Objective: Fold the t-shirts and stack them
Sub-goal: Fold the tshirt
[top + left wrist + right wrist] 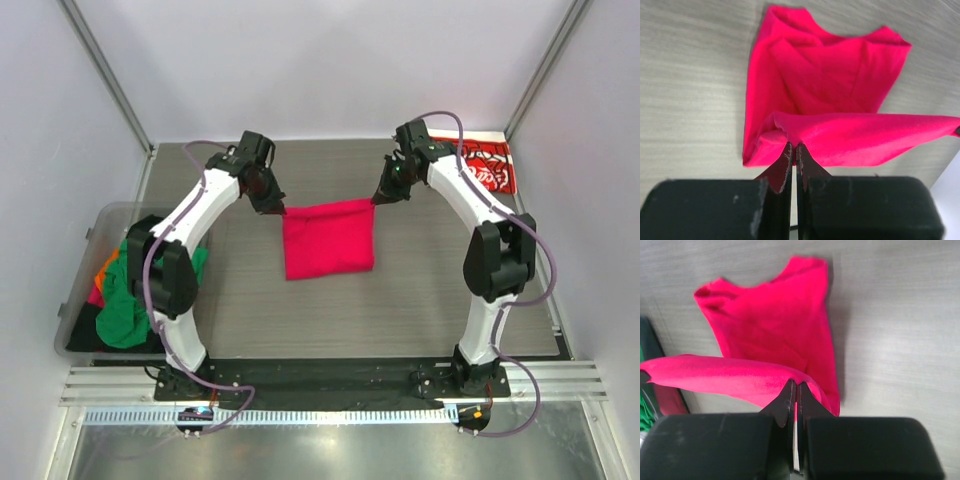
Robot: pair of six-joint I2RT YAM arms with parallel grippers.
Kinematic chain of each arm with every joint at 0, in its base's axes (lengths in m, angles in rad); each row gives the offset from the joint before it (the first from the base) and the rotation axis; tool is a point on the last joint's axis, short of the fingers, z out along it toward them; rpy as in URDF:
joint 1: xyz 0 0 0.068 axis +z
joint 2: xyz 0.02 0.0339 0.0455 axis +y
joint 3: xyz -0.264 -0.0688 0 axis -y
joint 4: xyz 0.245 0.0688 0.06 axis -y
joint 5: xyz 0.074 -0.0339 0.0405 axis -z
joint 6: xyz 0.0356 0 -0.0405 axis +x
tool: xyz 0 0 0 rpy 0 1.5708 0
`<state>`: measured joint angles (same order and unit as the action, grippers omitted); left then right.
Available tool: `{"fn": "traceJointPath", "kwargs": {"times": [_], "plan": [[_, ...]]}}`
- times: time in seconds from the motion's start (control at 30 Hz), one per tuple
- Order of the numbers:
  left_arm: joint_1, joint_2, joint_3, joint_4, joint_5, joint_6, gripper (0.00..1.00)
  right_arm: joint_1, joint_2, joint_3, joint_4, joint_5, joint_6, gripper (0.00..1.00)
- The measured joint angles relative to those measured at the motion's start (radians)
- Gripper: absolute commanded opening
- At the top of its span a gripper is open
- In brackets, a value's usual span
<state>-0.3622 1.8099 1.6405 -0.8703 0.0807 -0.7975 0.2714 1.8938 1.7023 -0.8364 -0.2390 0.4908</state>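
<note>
Pale walls close in a grey wood-grain table (420,300), and near its middle lies the plain crimson-pink cloth t-shirt (328,240), already down to a rough square. Its far edge is raised off the surface: the left gripper (280,210) pinches the far-left corner and the right gripper (378,199) the far-right corner, each pair of fingers closed tight on a fold of cloth in the wrist views. This tee looks mid-fold, with the lifted edge not yet laid over. At the far right corner lies the red t-shirt with white Coca-Cola print (485,165), possibly folded already, though the arm hides part of it. In the clear plastic bin (85,260) at the left, the crumpled green t-shirt (125,310) and the orange t-shirt (108,268) wait unfolded, so most of the work remains.
</note>
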Motion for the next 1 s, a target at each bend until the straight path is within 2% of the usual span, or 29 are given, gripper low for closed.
{"fn": "traceJointPath", "kwargs": {"times": [0.23, 0.43, 0.5, 0.57, 0.6, 0.63, 0.67, 0.7, 0.8, 0.87, 0.93, 1.0], "plan": [[0.033, 0.149, 0.114, -0.001, 0.018, 0.021, 0.00, -0.022, 0.164, 0.156, 0.002, -0.028, -0.013, 0.01], [0.063, 0.198, 0.140, 0.000, 0.023, 0.021, 0.00, -0.023, 0.271, 0.253, 0.002, -0.061, -0.014, 0.01], [0.071, 0.215, 0.147, 0.004, 0.026, 0.023, 0.04, -0.023, 0.300, 0.277, 0.003, -0.069, -0.014, 0.01], [0.079, 0.248, 0.178, 0.001, 0.029, 0.028, 0.10, -0.023, 0.326, 0.303, 0.002, -0.070, -0.013, 0.21], [0.084, 0.278, 0.210, 0.000, 0.034, 0.032, 0.21, -0.023, 0.341, 0.320, 0.001, -0.069, -0.011, 0.38], [0.089, 0.305, 0.238, 0.001, 0.040, 0.039, 0.28, -0.024, 0.358, 0.341, -0.002, -0.064, -0.006, 0.65], [0.097, 0.348, 0.287, -0.005, 0.053, 0.048, 0.38, -0.028, 0.379, 0.369, -0.002, -0.063, 0.002, 0.71], [0.105, 0.391, 0.348, -0.024, 0.062, 0.051, 0.57, -0.032, 0.398, 0.399, -0.006, -0.063, -0.004, 0.74], [0.130, 0.565, 0.624, -0.104, 0.081, 0.061, 0.68, -0.051, 0.449, 0.504, -0.015, -0.065, 0.000, 0.78], [0.138, 0.618, 0.739, -0.132, 0.080, 0.073, 0.70, -0.061, 0.446, 0.537, -0.020, -0.067, 0.002, 0.78], [0.143, 0.589, 0.729, -0.156, 0.077, 0.074, 0.71, -0.067, 0.407, 0.511, -0.009, -0.067, 0.002, 0.74], [0.142, 0.484, 0.599, -0.125, 0.068, 0.074, 0.70, -0.066, 0.329, 0.426, 0.009, -0.066, 0.002, 0.71]]}}
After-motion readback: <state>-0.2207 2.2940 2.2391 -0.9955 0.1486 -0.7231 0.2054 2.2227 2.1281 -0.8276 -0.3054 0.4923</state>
